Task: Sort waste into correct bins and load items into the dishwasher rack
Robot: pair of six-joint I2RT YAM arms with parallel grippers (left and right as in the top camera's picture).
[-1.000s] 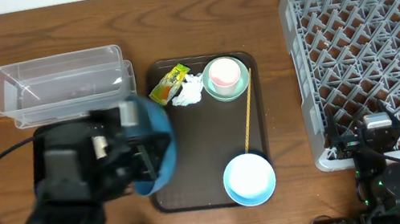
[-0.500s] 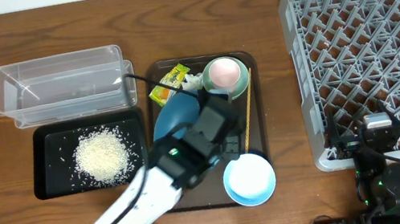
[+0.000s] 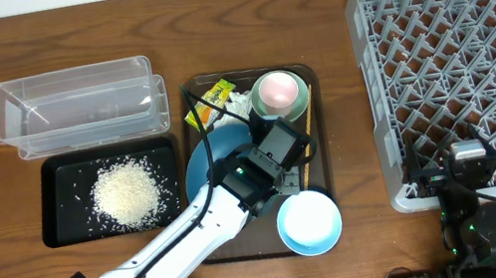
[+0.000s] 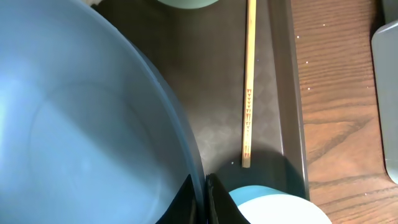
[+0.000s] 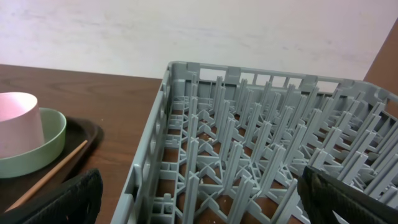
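Note:
My left gripper (image 3: 263,179) is shut on the right rim of the large dark-blue bowl (image 3: 215,159), which it holds over the brown serving tray (image 3: 310,76). In the left wrist view the bowl (image 4: 81,124) fills the left side and its rim sits between the closed jaws (image 4: 204,200). White rice (image 3: 126,193) lies heaped in the black tray (image 3: 60,231); the clear tub (image 3: 79,109) stands behind it. Wrapper (image 3: 209,100), tissue (image 3: 235,111), mint bowl (image 3: 295,108) holding the pink cup (image 3: 277,91), stick (image 3: 309,144) and light-blue bowl (image 3: 309,222) rest on the brown tray. My right gripper (image 3: 460,169) stands open at the grey rack's (image 3: 459,43) front edge.
The left arm (image 3: 165,249) stretches from the table's front left across the brown tray's near corner. The stick (image 4: 250,81) lies just right of the held bowl, and the light-blue bowl (image 4: 273,208) sits right beside the left jaws. The rack's pegs (image 5: 261,143) fill the right wrist view.
The left arm swung right from over the black tray to the brown tray, carrying the dark-blue bowl. The rice heap now shows in the black tray. The right arm stayed still.

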